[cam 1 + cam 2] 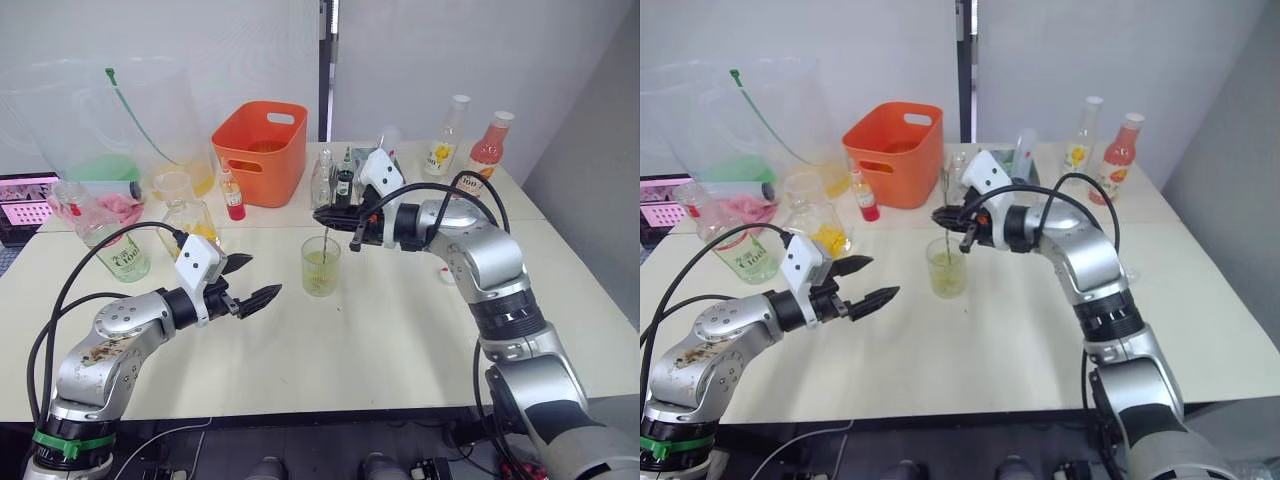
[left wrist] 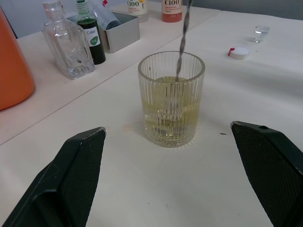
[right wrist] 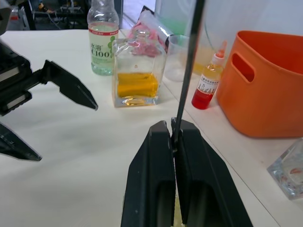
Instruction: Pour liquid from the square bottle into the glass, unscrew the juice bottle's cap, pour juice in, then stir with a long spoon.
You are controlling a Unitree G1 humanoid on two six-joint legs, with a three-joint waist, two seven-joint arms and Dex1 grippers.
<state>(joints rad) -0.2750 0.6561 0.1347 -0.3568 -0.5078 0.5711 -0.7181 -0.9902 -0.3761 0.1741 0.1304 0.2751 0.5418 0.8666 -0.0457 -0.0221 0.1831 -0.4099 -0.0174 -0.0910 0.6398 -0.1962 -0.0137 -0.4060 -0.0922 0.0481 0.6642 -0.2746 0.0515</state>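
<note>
"C100" stands on the juice bottle (image 3: 102,42) label, top of the left wrist frame; "Color" on a small dark bottle (image 2: 90,38), upper left.

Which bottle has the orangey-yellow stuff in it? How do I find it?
Start at the orange basket at the back of the table. On the robot's left of it, nearer the robot, stands the square bottle. Its neighbours are round; it has flat sides and golden-yellow liquid at the bottom.
</note>
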